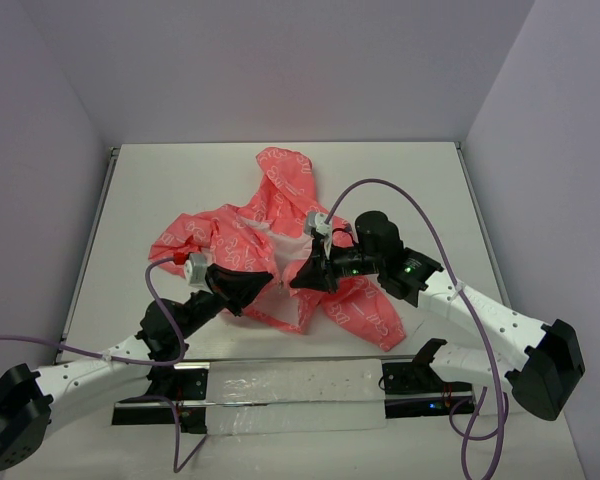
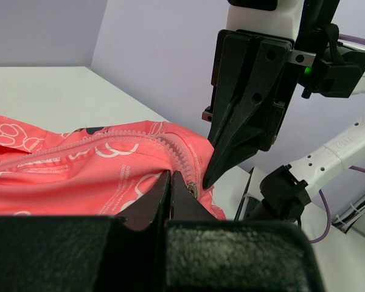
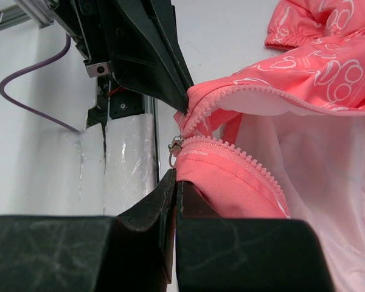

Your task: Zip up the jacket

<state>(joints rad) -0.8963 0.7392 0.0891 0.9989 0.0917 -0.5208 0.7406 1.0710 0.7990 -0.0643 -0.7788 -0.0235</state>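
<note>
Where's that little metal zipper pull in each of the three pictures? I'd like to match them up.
Left wrist: zipper pull at centre, just right of the near fingertips.
Right wrist: left of centre, at the lower zipper row's end.
Top external: too small to make out; look where left gripper and right gripper meet on the jacket.
Shared landmark: both shut grippers pinching the jacket's zipper edges.

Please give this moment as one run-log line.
left tool: shut on jacket front edge | right tool: shut on other edge, by slider | zipper: open, bottom ends joined at slider
</note>
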